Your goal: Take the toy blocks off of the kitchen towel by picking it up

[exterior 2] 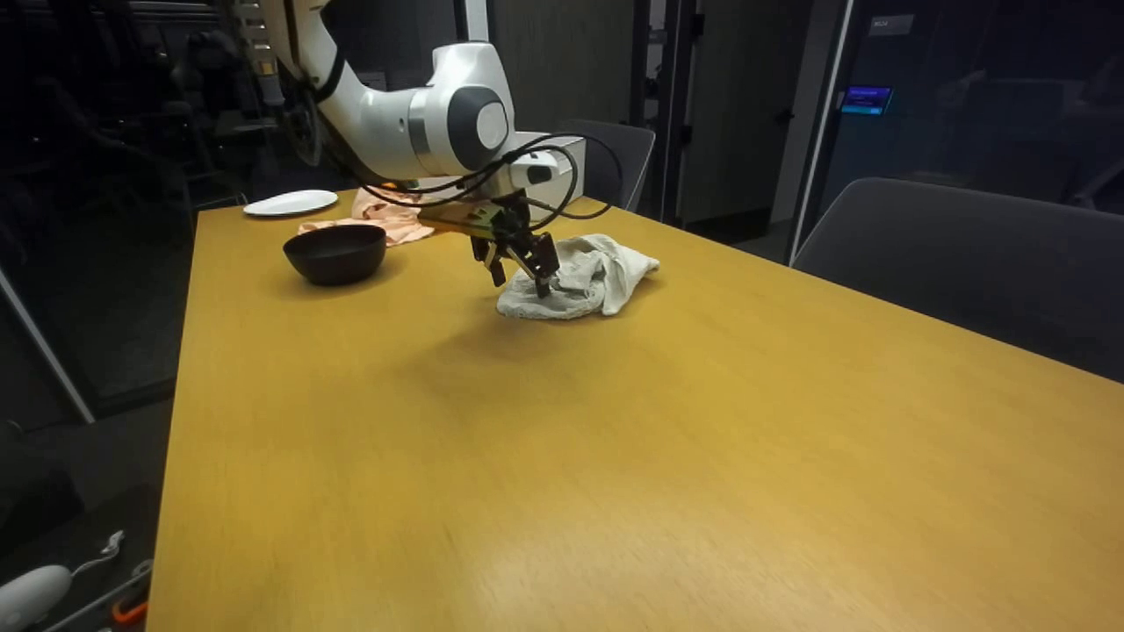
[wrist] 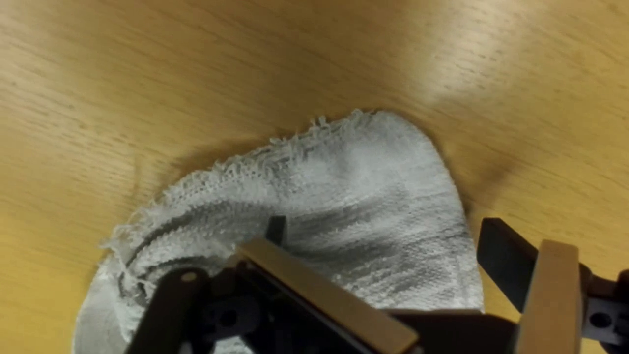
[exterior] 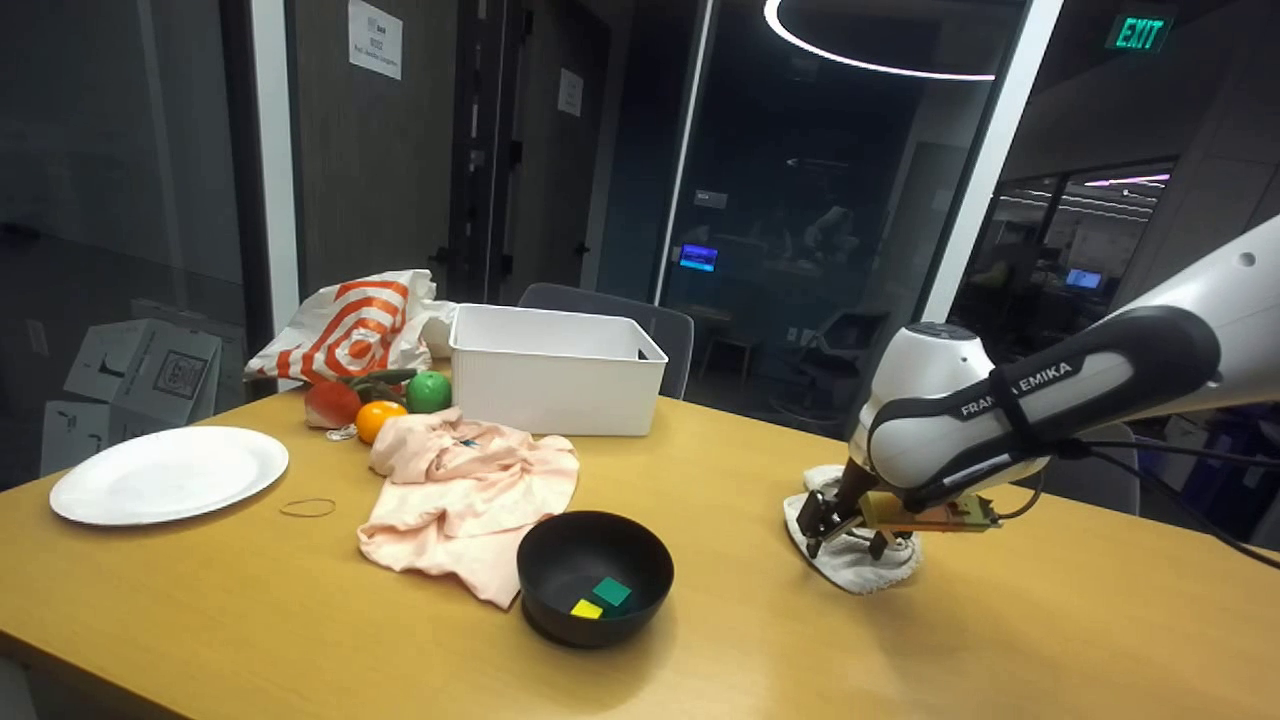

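A crumpled white kitchen towel (exterior: pixel 862 572) lies on the table under my gripper (exterior: pixel 847 548). The towel also shows in an exterior view (exterior 2: pixel 615 268) and in the wrist view (wrist: pixel 373 172), with a frayed edge and folds. My gripper is open in the wrist view (wrist: pixel 385 241). One fingertip is over the towel and the other is just past its edge, over bare wood; nothing is held between them. A green toy block (exterior: pixel 611 591) and a yellow toy block (exterior: pixel 587 609) lie inside the black bowl (exterior: pixel 545 565). What lies inside the towel's folds is hidden.
A pink cloth (exterior: pixel 480 490) lies beside the bowl. A white bin (exterior: pixel 555 390), a white and orange bag (exterior: pixel 355 325) and toy fruit, including a green one (exterior: pixel 429 392), stand behind it. A white plate (exterior: pixel 170 475) is at the table's far end. Chairs (exterior 2: pixel 966 263) line one side.
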